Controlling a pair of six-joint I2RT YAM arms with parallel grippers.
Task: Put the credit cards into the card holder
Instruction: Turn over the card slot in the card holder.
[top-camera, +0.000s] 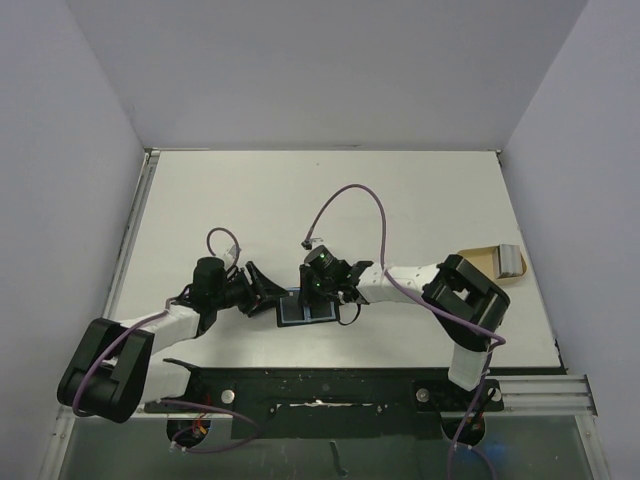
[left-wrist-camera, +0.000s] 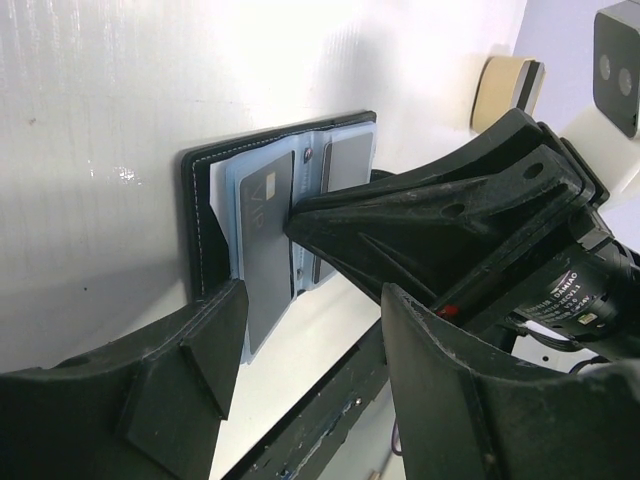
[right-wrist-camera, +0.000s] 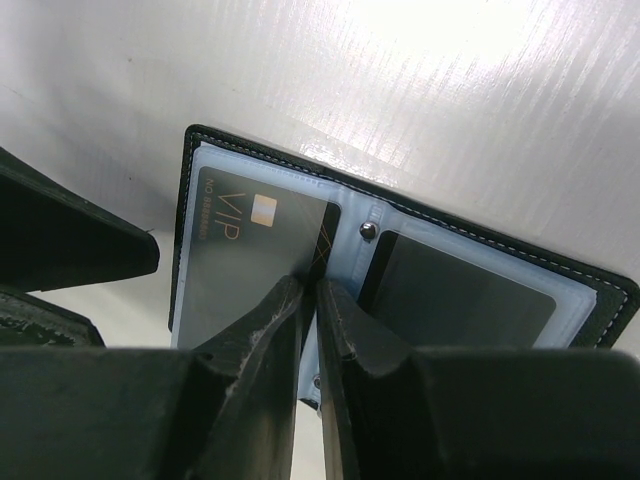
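Note:
The black card holder (top-camera: 308, 311) lies open on the table, its pale blue inside up (right-wrist-camera: 345, 225). A grey credit card (right-wrist-camera: 250, 250) marked VIP lies over its left pocket. A second dark credit card (right-wrist-camera: 465, 295) sits in the right pocket. My right gripper (right-wrist-camera: 312, 285) stands over the holder, jaws almost together, pinching the VIP card's inner edge. My left gripper (left-wrist-camera: 312, 300) is open beside the holder's left side, with part of the holder between its fingers.
A tan tray (top-camera: 488, 262) stands at the table's right edge behind the right arm, with a grey card (top-camera: 512, 262) in it. Both arms meet over the holder near the table's front edge. A black rail (top-camera: 330, 385) runs along the front.

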